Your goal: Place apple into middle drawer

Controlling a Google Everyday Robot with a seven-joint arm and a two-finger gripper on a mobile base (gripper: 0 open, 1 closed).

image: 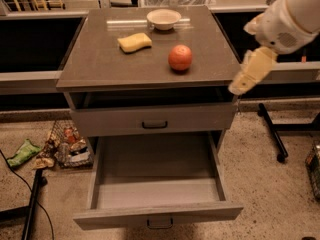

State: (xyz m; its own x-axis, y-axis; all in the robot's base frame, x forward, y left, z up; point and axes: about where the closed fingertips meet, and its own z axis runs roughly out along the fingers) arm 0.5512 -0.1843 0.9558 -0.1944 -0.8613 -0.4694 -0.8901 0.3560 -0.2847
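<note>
Apple (pixel 180 57) atop cabinet (pixel 100 64); gripper (pixel 243 81) rightward.

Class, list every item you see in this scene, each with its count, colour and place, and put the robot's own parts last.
apple: one, orange-red, on the cabinet top, right of centre
sponge: one, yellow, on the cabinet top, left of the apple
bowl: one, pale, at the back of the cabinet top
cabinet: one, grey
upper drawer: one, grey, dark handle
middle drawer: one, grey, pulled open, nothing inside
wire basket: one, holding packets, on the floor at left
green packet: one, on the floor, far left
arm: one, white, upper right
claw: one, cream, beside the cabinet's right edge
</note>
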